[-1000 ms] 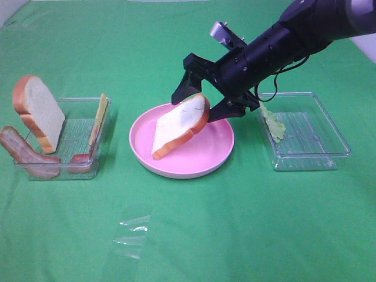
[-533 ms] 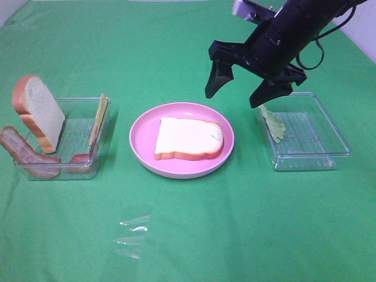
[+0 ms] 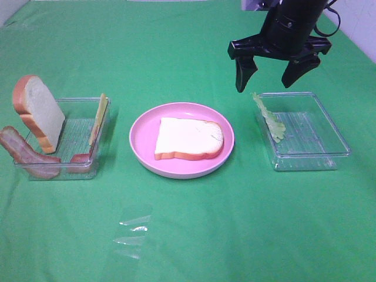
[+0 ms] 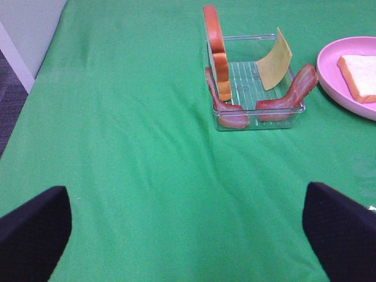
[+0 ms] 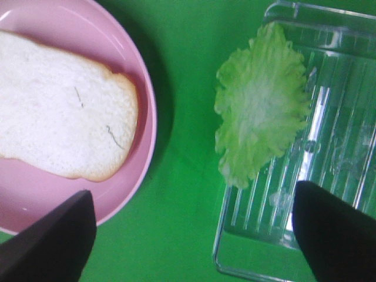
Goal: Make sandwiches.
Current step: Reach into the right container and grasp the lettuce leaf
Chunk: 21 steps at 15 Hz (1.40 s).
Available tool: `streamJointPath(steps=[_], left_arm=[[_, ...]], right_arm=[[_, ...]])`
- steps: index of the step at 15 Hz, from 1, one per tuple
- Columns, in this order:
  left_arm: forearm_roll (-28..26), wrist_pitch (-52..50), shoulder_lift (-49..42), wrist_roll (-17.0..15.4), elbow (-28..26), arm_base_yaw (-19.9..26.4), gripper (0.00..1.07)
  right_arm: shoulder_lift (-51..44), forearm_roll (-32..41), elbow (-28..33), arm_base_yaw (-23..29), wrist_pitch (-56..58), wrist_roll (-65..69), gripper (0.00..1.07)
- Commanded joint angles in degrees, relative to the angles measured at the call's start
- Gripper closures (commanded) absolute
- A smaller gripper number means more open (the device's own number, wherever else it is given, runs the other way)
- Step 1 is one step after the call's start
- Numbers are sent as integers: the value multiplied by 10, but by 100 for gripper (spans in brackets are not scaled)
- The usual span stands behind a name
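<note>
Right gripper point(image 3: 264, 83) hangs released, jaws spread wide and empty, above the strip of green cloth point(image 3: 235, 223) between the pink plate point(image 3: 144, 138) and the right tray point(image 3: 308, 162). Left gripper point(image 4: 188, 235) is also spread and empty, well apart from the left tray point(image 3: 79, 101). No sandwich exists yet: one bread slice point(image 3: 189, 138) lies flat on the plate as the base, while the second bread slice point(image 3: 38, 111), cheese slice point(image 3: 98, 120) and bacon strips point(image 3: 23, 154) stand in the left tray. The lettuce leaf point(image 3: 270, 120) leans on the right tray's wall nearest the plate, and the right wrist view shows part of it hanging outside the rim. Judged from this layout, the leaf is the likely next pick, and its position is the main hazard. A finger descending on the wall line can strike the rim and shove or tip the light clear tray. A grip that catches both leaf and wall lifts the tray with it. The leaf is thin and floppy, so a shallow pinch on its edge may slip and drop it onto the cloth. A leaf held by one end can also swing during transfer and land off the bread, leaving an uneven bed for the later layers.
</note>
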Motion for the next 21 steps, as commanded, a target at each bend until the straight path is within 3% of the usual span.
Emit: streamJointPath(steps=[1, 2, 6, 11, 13, 14, 16, 21], left_arm=[[1, -7, -8, 2, -1, 0, 4], [1, -7, -8, 2, -1, 0, 4], [1, -7, -8, 2, -1, 0, 4], [1, -7, -8, 2, -1, 0, 4], [1, -7, -8, 2, -1, 0, 4], [1, -7, -8, 2, -1, 0, 4], [1, -7, -8, 2, -1, 0, 4], [1, -7, -8, 2, -1, 0, 4]], right_arm=[[40, -5, -48, 0, 28, 7, 20], [73, -21, -83, 0, 47, 7, 20], [135, -43, -130, 0, 60, 7, 20], [173, -58, -138, -2, 62, 7, 21], [173, -54, -138, -2, 62, 7, 33], [173, -57, -138, -2, 62, 7, 54], [173, -58, -138, -2, 61, 8, 60], [173, -58, -138, -1, 62, 8, 60]])
